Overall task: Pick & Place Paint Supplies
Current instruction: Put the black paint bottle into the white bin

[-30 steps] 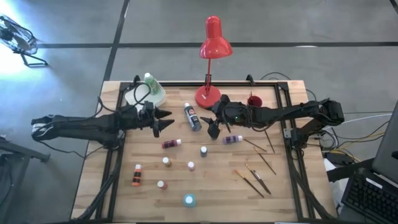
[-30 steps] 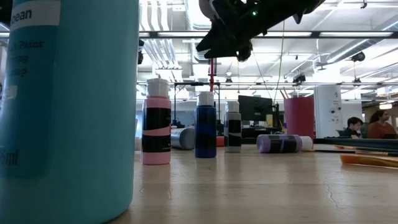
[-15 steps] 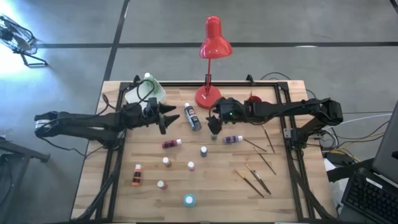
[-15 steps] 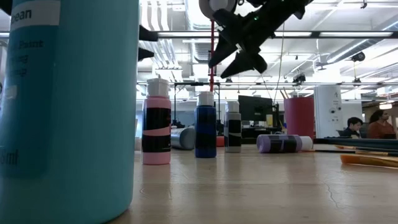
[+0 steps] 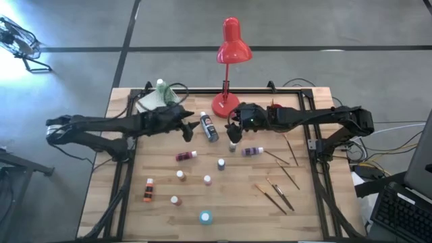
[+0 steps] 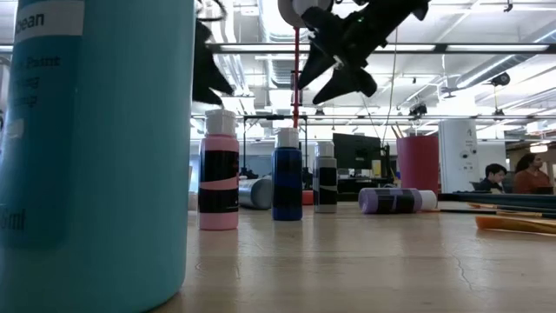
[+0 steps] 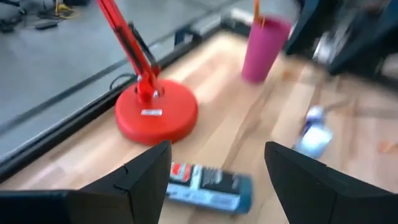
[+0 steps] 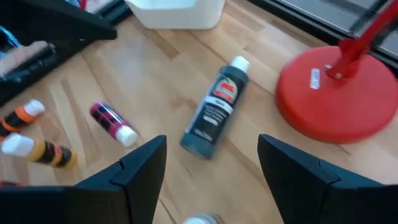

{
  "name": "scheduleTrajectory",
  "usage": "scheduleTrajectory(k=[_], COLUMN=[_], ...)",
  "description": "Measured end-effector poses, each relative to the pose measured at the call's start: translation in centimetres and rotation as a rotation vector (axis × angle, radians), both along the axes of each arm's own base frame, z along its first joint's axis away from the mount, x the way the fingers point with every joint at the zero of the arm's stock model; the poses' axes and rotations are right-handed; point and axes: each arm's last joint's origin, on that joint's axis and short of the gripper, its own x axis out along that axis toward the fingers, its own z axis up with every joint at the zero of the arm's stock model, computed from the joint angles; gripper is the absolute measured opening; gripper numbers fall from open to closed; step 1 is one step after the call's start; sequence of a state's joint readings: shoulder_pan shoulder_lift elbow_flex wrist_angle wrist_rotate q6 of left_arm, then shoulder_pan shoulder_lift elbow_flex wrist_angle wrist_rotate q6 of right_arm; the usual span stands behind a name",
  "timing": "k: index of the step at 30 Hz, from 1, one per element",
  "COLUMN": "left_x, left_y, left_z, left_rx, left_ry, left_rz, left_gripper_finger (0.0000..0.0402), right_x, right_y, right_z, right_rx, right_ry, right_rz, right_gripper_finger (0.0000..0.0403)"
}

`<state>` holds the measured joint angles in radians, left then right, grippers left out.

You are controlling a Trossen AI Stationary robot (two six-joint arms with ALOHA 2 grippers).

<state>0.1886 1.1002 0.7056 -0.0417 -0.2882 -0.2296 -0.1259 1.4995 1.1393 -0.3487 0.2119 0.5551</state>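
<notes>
Dark blue-green plastic, red and white label, white cap: the large paint bottle [image 5: 208,127] lies on its side on the counter [image 5: 317,209], between my two grippers and just beside the red lamp base [image 5: 225,104].

Left gripper [image 5: 188,126]: fingers spread wide, empty, hovering a little off the bottle's cap end. In the left wrist view the bottle [image 7: 208,185] sits crosswise just ahead of the finger gap.

Right gripper [image 5: 233,133]: also parted, empty, hovering on the bottle's other side; in its wrist view the bottle [image 8: 216,107] lies ahead of the fingers, well short of them.

Judgement: the step in hand is the approach to this lying bottle, probably with the left gripper.
- Turn the wrist so the fingers close across the round body, not along its length.
- Descend centred on the labelled middle; a smooth cylinder may roll away if one finger touches first.
- Keep clear of the lamp base, and hold the right arm back.

Other supplies: a lilac bottle [image 5: 253,151] lying near the right gripper; a magenta bottle [image 5: 185,156] lying nearer the left; small upright white-capped bottles further out; thin wooden-handled paintbrushes [image 5: 280,192] flat on the wood grain.
</notes>
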Motion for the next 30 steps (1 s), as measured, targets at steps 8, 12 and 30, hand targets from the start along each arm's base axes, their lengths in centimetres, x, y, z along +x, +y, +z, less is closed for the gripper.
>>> scheduleTrajectory(k=[8, 12, 30], left_x=[3.6, 4.9, 11.3], left_y=[0.5, 0.8, 0.9], left_z=[0.6, 0.2, -3.3], left_rx=[0.291, 0.439, 0.672], left_ry=[0.419, 0.663, 1.086], left_rz=[-0.272, -0.425, -0.845], left_gripper_finger=[0.0264, 0.0264, 0.0264], right_x=[-0.5, -0.9, -2.0], right_y=[-0.3, -0.3, -0.5], right_z=[-0.1, -0.4, -1.5], right_rx=[-0.024, -0.034, -0.096], right_ry=[0.059, 0.114, 0.298], right_rz=[0.010, 0.010, 0.078], right_gripper_finger=[0.0228, 0.0236, 0.0280])
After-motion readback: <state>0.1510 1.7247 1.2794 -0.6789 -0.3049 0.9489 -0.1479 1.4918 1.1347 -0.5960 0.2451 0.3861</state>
